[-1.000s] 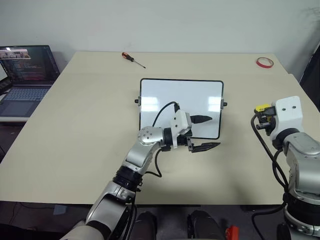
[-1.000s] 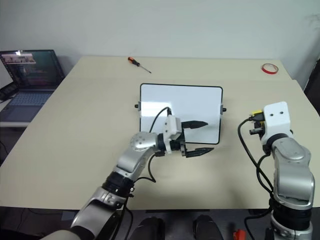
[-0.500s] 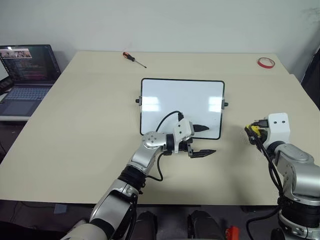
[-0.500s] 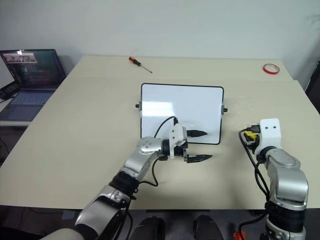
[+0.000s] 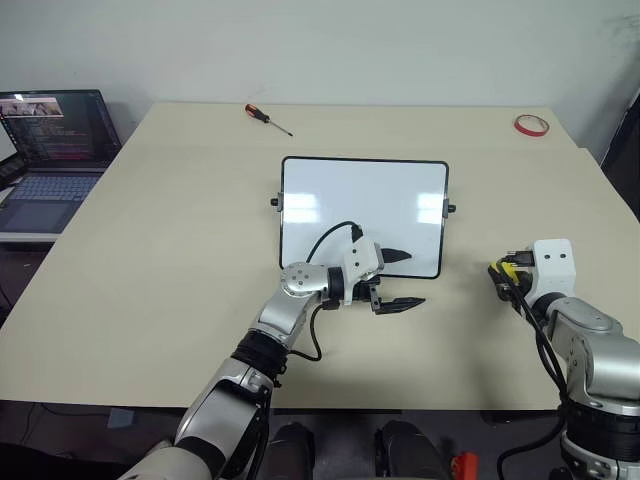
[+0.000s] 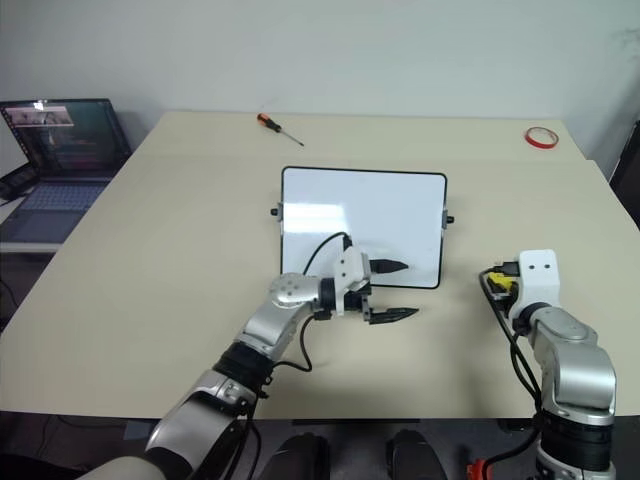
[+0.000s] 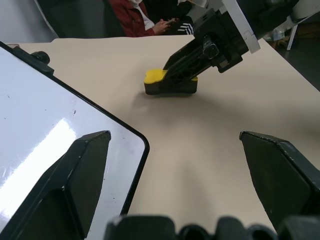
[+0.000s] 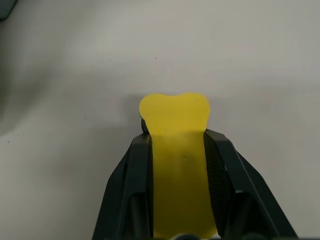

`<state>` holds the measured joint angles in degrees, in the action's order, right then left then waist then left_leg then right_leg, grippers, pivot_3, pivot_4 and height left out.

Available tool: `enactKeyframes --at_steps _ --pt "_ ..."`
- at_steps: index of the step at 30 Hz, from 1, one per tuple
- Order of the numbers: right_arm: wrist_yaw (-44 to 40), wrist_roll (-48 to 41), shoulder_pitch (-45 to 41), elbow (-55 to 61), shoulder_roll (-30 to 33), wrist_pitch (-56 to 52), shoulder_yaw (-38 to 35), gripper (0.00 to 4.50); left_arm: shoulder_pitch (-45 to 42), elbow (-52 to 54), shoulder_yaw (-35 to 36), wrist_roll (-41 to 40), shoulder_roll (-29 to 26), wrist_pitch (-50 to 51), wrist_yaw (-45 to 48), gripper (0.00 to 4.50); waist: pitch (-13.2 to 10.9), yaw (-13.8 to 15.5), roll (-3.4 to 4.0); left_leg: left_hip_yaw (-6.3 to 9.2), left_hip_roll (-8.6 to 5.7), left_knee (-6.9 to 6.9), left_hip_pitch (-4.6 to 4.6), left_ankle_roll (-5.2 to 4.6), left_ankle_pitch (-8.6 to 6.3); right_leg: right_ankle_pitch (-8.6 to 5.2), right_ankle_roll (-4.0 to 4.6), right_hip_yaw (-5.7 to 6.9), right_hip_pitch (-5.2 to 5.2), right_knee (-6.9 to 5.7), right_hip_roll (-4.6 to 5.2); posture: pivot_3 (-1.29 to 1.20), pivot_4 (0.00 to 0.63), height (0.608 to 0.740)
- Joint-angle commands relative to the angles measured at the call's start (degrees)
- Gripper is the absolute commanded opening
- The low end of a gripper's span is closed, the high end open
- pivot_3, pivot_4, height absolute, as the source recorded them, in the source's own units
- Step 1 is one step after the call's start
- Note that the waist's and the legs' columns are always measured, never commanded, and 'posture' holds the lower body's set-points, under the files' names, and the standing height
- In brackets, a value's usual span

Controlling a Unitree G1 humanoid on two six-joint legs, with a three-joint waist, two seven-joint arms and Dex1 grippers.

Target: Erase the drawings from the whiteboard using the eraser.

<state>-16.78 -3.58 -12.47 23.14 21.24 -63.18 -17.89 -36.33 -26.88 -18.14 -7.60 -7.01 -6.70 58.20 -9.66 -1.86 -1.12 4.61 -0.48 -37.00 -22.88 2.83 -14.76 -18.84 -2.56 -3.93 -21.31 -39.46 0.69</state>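
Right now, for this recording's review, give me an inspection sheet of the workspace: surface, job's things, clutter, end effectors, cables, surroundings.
Surface: beige table.
Job's things: whiteboard lies flat mid-table, no drawings visible on it; yellow eraser sits on the table to the board's right.
Clutter: screwdriver near the far edge; red tape ring at the far right corner.
End effectors: left end effector open, level over the board's near right corner; right end effector shut on the eraser.
Cables: black cable loops over the left wrist; black cables run along the right arm.
Surroundings: open laptop left of the table; a seated person right of the table.
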Motion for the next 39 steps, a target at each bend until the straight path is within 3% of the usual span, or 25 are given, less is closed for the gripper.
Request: enactKeyframes --at_steps 1,13,14,39 --pt "0.87 -0.88 -0.70 0.19 0.53 1.29 -0.54 1.09 -0.82 1.84 0.48 -0.14 0.26 -0.22 0.26 4.50 0.00 0.00 0.00 0.00 0.00 0.00 0.00 0.00 0.00 0.00 0.00 0.00 0.00 0.00 0.00 0.00 0.150 0.740" --pt "2.71 -2.09 -1.71 -2.66 0.57 3.30 -0.29 1.09 -1.04 2.25 0.68 -0.27 -0.12 0.25 0.35 4.50 0.00 -0.01 0.00 0.00 0.00 0.00 0.00 -0.01 0.01 0.00 0.00 0.00 0.00 -0.03 0.00 0.00 0.150 0.740" --pt "2.88 -2.26 -1.73 -2.56 0.64 3.30 -0.43 1.42 -1.04 2.42 0.67 -0.29 -0.13 0.36 0.34 4.50 0.00 -0.01 0.00 0.00 0.00 0.00 0.00 -0.01 0.01 0.00 0.00 0.00 0.00 -0.03 0.00 0.00 0.150 0.740" --pt "4.88 -2.88 -2.26 -2.93 2.00 3.78 -1.05 1.42 -1.58 2.76 0.68 -0.35 -0.30 0.86 0.58 4.50 0.01 -0.01 0.01 -0.01 0.00 -0.02 0.00 -0.02 0.01 0.00 0.00 -0.01 0.00 -0.06 0.00 0.00 0.150 0.740"
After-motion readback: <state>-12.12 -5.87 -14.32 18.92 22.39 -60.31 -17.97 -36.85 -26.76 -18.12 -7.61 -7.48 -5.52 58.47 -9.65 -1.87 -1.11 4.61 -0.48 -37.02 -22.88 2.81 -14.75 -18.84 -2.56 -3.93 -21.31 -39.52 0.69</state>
